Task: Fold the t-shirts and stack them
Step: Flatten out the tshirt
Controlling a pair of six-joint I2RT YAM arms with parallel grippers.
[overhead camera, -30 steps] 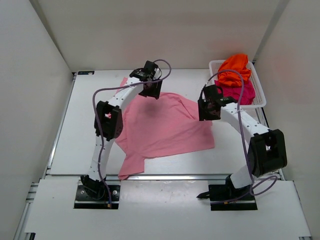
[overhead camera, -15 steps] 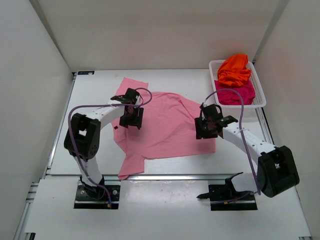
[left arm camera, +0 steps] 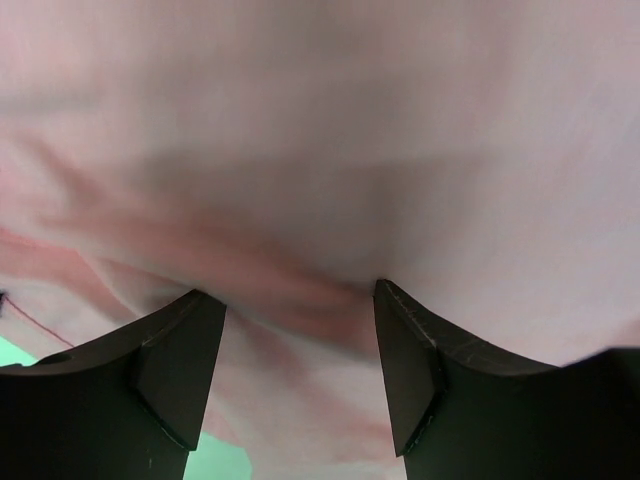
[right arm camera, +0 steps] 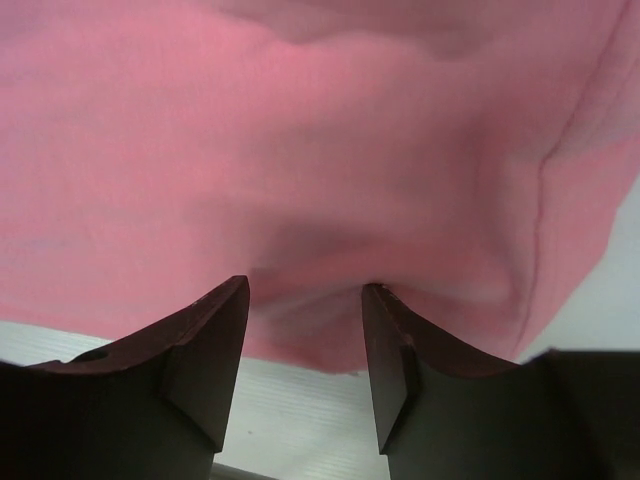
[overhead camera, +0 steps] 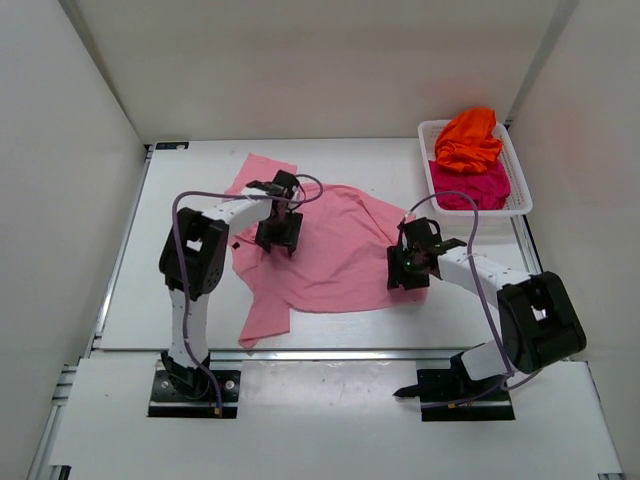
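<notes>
White table holds the pink shirt spread out; left gripper and right gripper both press onto it, jaws partly apart astride a pucker of cloth.

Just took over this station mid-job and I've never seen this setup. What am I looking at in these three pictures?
Two robot arms work at a white table. The overhead picture shows both; the other two look out from a camera on each wrist. The left fingers and right fingers, both spread apart, press into a light pink t-shirt, cloth bunching between them, nothing clamped. An orange t-shirt and a magenta t-shirt sit in the white mesh basket.
</notes>
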